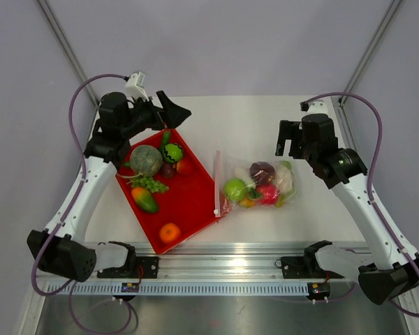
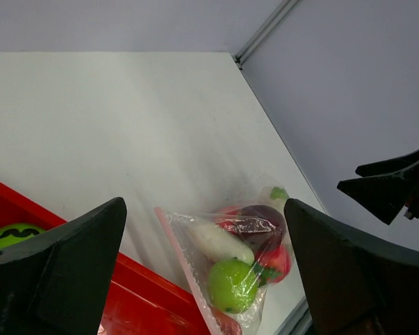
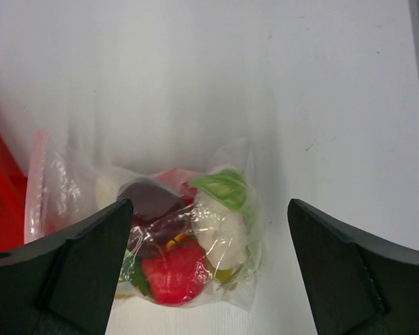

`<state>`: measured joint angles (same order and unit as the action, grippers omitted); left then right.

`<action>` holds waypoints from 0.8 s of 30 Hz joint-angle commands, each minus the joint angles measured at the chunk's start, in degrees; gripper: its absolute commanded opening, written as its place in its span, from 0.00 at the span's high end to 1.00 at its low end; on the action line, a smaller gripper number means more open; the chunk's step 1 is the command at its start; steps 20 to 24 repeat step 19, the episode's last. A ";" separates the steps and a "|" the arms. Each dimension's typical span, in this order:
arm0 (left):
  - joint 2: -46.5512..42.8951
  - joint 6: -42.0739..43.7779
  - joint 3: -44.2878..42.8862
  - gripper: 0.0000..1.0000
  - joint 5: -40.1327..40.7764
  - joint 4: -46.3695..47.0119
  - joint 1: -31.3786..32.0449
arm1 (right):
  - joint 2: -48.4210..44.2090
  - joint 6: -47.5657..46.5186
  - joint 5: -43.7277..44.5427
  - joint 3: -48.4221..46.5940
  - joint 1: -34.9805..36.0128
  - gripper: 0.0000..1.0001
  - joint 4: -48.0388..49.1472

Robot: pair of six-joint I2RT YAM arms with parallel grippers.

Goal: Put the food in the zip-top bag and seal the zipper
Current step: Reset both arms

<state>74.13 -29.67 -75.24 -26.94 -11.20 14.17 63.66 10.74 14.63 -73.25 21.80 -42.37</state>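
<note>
Hovering wide and empty, my left hand [image 1: 174, 115] and right hand [image 1: 290, 148] flanked the clear crinkly zip-top bag [image 1: 255, 183] on the counter [image 1: 251, 125]. Some glossy toy food [image 1: 234, 188] sat inside, more in the flat red tray [image 1: 192, 202]. Whether the pinkish-red zipper [image 1: 216, 183] was sealed, I couldn't tell.

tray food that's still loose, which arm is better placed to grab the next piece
Left, likely. The left fingers hover open over the red tray's far corner, close to the melon. The right fingers are open too, but beyond the zip-top bag, away from the tray.
</note>
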 commanded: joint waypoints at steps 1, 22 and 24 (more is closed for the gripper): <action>-7.40 4.26 3.07 0.01 5.21 -4.26 0.06 | 1.29 10.25 13.40 -0.75 0.08 0.00 -3.41; -23.06 12.88 12.22 0.01 18.59 -12.61 0.06 | -5.73 19.23 20.52 11.02 0.08 0.00 -4.74; -23.06 12.88 12.22 0.01 18.59 -12.61 0.06 | -5.73 19.23 20.52 11.02 0.08 0.00 -4.74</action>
